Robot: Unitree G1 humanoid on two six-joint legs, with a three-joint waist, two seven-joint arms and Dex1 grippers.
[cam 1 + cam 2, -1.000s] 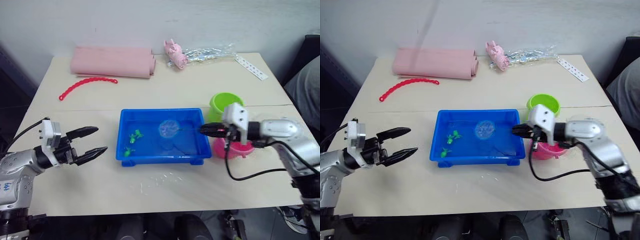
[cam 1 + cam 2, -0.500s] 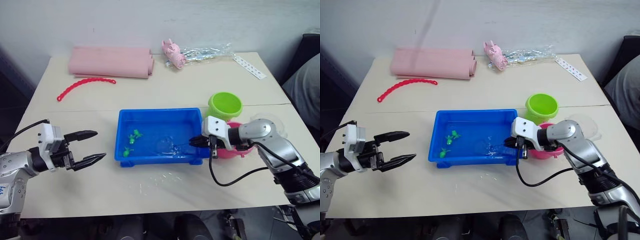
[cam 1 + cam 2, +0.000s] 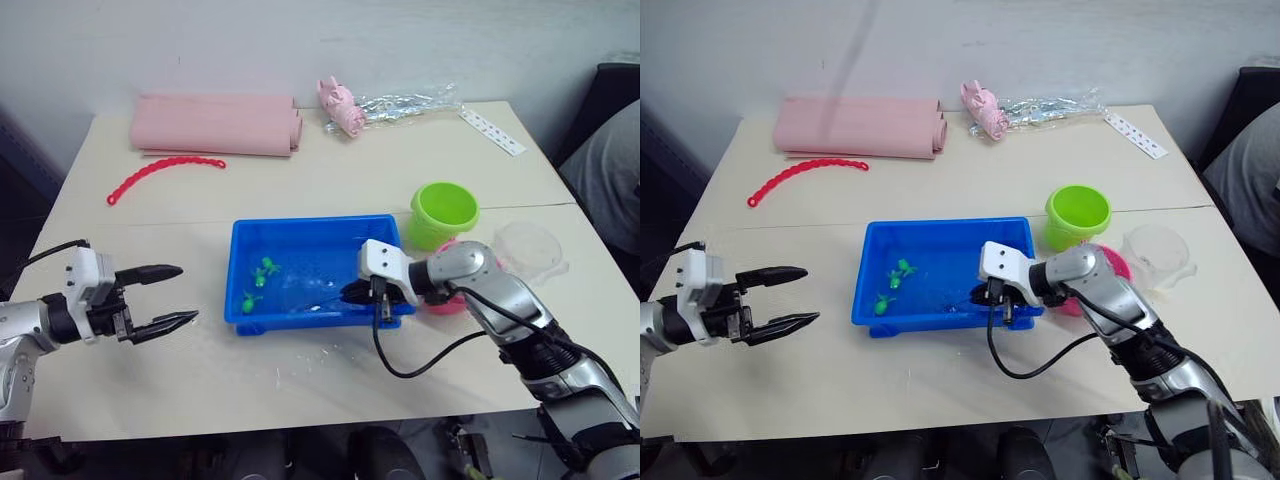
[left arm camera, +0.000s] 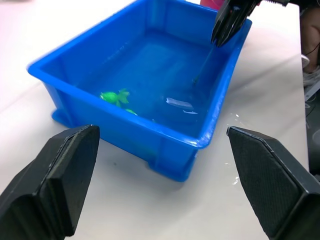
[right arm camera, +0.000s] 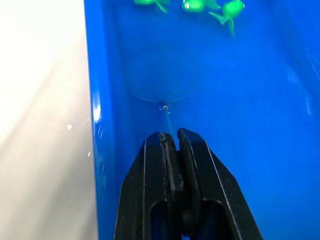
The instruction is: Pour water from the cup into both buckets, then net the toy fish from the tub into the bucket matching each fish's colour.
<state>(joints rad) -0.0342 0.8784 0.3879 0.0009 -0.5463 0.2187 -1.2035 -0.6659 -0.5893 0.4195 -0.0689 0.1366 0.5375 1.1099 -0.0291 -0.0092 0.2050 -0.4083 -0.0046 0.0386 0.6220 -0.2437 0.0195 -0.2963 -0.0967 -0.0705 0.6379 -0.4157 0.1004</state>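
Note:
The blue tub holds water and small green toy fish, three of them in the right wrist view. My right gripper is over the tub's near right corner, shut on the net's thin handle. The net lies sunk in the water short of the fish. The lime green bucket stands right of the tub. The pink bucket is mostly hidden behind my right arm. The clear cup sits further right. My left gripper is open and empty, left of the tub.
A rolled pink cloth, a red bead chain, a pale-pink pig toy, a clear wrapper and a white strip lie along the back. A person sits at the right edge. Water drops dot the table in front of the tub.
My right gripper moved left over the tub and dropped, taking the net from above the water down into it near the front wall. The left gripper stayed open.

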